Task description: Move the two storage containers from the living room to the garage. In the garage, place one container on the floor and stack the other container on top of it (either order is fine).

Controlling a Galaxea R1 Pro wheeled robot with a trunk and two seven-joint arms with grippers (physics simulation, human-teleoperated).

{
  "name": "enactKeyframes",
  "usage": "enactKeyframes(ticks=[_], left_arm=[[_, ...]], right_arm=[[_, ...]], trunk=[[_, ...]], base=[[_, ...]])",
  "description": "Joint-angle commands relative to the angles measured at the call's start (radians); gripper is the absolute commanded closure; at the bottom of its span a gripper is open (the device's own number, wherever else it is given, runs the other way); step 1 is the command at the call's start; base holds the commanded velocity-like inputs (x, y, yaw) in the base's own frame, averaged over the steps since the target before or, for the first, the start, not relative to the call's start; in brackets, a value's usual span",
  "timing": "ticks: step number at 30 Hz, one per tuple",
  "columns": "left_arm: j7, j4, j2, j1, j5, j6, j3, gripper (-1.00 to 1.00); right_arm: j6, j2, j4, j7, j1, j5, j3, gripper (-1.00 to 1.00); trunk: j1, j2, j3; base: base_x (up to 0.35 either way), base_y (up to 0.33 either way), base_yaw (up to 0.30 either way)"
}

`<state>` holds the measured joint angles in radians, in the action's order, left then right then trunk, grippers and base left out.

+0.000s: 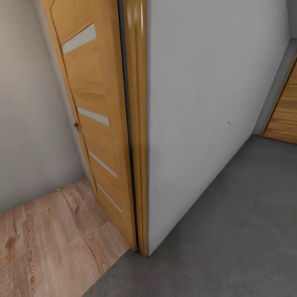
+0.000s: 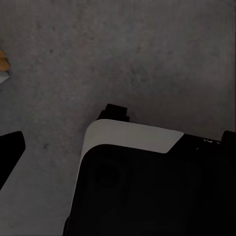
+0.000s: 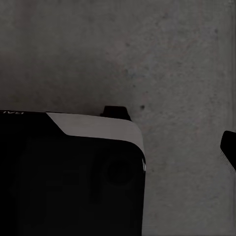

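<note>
Looking for the containers: none to be seen from head or wrists, so their place relative to either gripper can't be told. The grippers can be judged: both wrist views look straight down at the grey floor (image 2: pixel 147 54) with the robot's own black-and-white base (image 2: pixel 132 162) below them, and dark fingertips far out at the edges, so both are open, holding nothing. A dark sliver at the edge of the right wrist view (image 3: pixel 228 152) is a finger.

Head camera faces a doorway. Wooden door (image 1: pixel 95 123) with pale slits stands swung open against the frame (image 1: pixel 138 123), which is why the way through is passable. Left of the threshold lies wood-plank floor (image 1: pixel 49 243), the living-room side; right of it the dark speckled floor runs along a pale grey wall (image 1: pixel 206 103), the garage side. A second wooden door (image 1: pixel 284 115) shows far right.

Judgement: robot is in transit at the threshold, arms hanging low over the base for travel. Which leg of the trip this is can't be said.
</note>
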<state>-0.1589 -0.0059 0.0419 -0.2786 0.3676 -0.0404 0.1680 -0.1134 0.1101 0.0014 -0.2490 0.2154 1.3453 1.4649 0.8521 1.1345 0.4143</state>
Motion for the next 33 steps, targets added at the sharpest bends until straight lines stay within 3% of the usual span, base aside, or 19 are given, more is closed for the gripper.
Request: enactKeyframes(ticks=[1,12,33], left_arm=[[-0.003,0.001,0.0,-0.001,0.009,-0.003,0.008,-1.0],[-0.002,0.001,-0.009,-0.001,0.013,-0.004,0.008,-1.0],[-0.003,0.001,-0.01,-0.001,0.013,-0.005,0.009,-1.0]], right_arm=[[-0.003,0.0,0.0,-0.003,0.0,0.01,0.009,-1.0],[-0.003,0.001,0.0,-0.003,0.0,0.002,0.014,-1.0],[-0.003,-0.001,0.0,-0.003,0.0,-0.004,0.015,-1.0]], trunk=[[0.0,0.001,0.001],[0.0,0.001,0.001],[0.0,0.001,0.001]], base=[[0.232,-0.021,0.0],[0.14,-0.003,0.017],[0.002,0.0,0.27]])
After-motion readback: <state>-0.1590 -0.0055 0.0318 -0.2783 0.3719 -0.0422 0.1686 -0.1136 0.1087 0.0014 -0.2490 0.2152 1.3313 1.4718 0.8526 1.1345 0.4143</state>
